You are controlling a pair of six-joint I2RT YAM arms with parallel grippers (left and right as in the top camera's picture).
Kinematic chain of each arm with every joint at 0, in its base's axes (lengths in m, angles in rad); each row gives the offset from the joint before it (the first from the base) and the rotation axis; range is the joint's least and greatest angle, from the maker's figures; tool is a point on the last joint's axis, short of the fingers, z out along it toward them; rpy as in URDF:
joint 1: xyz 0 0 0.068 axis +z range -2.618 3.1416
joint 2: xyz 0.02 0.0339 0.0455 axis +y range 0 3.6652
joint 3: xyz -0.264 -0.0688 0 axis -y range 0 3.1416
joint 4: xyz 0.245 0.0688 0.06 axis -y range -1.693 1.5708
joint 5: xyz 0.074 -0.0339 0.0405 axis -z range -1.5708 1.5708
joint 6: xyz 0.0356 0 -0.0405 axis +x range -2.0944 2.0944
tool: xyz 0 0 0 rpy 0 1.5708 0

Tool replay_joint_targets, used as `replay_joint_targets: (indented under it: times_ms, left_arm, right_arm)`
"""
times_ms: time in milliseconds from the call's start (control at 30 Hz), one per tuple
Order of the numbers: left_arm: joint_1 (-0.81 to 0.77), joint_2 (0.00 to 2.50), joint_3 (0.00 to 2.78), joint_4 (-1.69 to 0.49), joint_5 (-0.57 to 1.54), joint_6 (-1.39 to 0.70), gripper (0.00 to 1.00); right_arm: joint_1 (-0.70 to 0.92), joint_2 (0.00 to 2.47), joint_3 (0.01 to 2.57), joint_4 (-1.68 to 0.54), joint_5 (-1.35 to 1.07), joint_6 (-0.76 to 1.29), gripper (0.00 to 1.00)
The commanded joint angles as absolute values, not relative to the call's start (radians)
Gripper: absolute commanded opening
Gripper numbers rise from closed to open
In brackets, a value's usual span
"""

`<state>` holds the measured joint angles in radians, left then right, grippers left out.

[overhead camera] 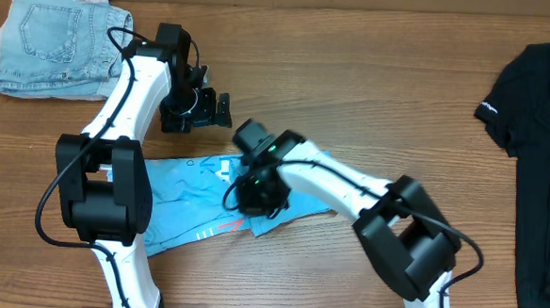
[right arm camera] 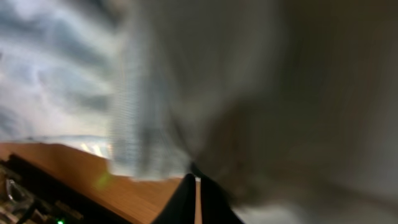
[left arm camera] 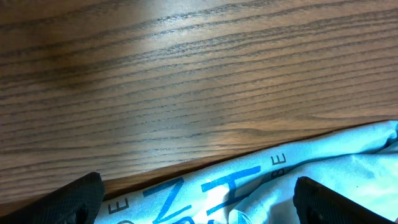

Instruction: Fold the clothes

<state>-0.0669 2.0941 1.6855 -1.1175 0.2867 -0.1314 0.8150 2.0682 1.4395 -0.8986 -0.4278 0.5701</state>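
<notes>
The sky-blue T-shirt (overhead camera: 183, 201) lies folded into a long strip on the table near the front centre. In the left wrist view its blue lettering (left arm camera: 298, 180) shows. My left gripper (overhead camera: 209, 108) is open and empty, hovering just beyond the shirt's far edge; its two fingers (left arm camera: 199, 188) frame the lettering from above. My right gripper (overhead camera: 252, 198) is down on the shirt's middle, its fingers (right arm camera: 198, 180) pressed together on a fold of the pale cloth (right arm camera: 143, 112), which hangs blurred close to the camera. The black T-shirt (overhead camera: 543, 159) lies flat at the far right.
Pale denim shorts (overhead camera: 55, 39) lie at the back left corner on a light cloth. Bare wood table (overhead camera: 372, 93) lies between the blue shirt and the black one. The two arm bases stand at the front edge.
</notes>
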Motion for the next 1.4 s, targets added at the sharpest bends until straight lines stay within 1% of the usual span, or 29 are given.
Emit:
replay_joint_targets:
  times_ms: [0, 67, 133, 200, 267, 367, 400, 433, 467, 567, 733, 833, 1033, 1200, 1333, 1367]
  left_arm:
    - [-0.073, 2.074, 1.703, -1.119, 0.281, -0.135, 1.00]
    - [-0.073, 2.074, 1.703, -1.121, 0.281, -0.134, 1.00]
    - [-0.073, 2.074, 1.703, -1.121, 0.281, -0.134, 1.00]
    - [-0.073, 2.074, 1.703, -1.122, 0.280, -0.134, 1.00]
    - [-0.073, 2.074, 1.703, -1.122, 0.280, -0.134, 1.00]
    - [-0.073, 2.074, 1.703, -1.121, 0.281, -0.134, 1.00]
    - [-0.073, 2.074, 1.703, -1.119, 0.280, -0.134, 1.00]
    - [-0.071, 2.074, 1.703, -1.112, 0.280, -0.134, 1.00]
    - [-0.069, 2.074, 1.703, -1.104, 0.280, -0.135, 1.00]
    - [-0.058, 2.074, 1.703, -1.074, 0.273, -0.139, 1.00]
    - [-0.012, 2.074, 1.703, -1.048, 0.113, -0.262, 1.00]
    - [0.039, 2.072, 1.705, -1.060, 0.094, -0.271, 1.00]
    - [0.162, 2.004, 1.722, -1.175, 0.105, -0.345, 1.00]
    - [0.222, 1.872, 1.722, -1.221, 0.053, -0.337, 1.00]
    - [0.230, 1.753, 1.722, -1.253, 0.011, -0.337, 1.00]
    - [0.230, 1.718, 1.722, -1.291, 0.012, -0.338, 1.00]
  right_arm:
    - [0.868, 2.082, 1.439, -0.836, -0.474, 0.603, 0.08]
    - [0.879, 2.081, 1.449, -0.809, -0.480, 0.599, 0.04]
    - [0.879, 2.080, 1.484, -0.820, -0.479, 0.577, 0.04]
    - [0.864, 2.074, 1.526, -0.856, -0.463, 0.541, 0.04]
    - [0.834, 2.059, 1.599, -0.939, -0.403, 0.502, 0.05]
    - [0.768, 2.034, 1.718, -1.081, -0.281, 0.469, 0.17]
    - [0.742, 2.028, 1.758, -1.124, -0.241, 0.466, 0.23]
    - [0.693, 2.021, 1.822, -1.188, -0.183, 0.466, 0.65]
    - [0.659, 2.019, 1.858, -1.223, -0.145, 0.466, 1.00]
    - [0.546, 2.019, 1.935, -1.293, -0.063, 0.466, 1.00]
    - [0.339, 2.020, 1.952, -1.296, 0.075, 0.466, 1.00]
    - [0.209, 2.020, 1.952, -1.296, 0.120, 0.466, 1.00]
    - [-0.005, 2.020, 1.952, -1.296, 0.114, 0.467, 1.00]
    - [-0.115, 2.020, 1.952, -1.295, 0.032, 0.467, 1.00]
    - [-0.168, 2.020, 1.952, -1.266, -0.028, 0.467, 1.00]
    - [-0.183, 2.020, 1.952, -1.249, -0.028, 0.467, 1.00]
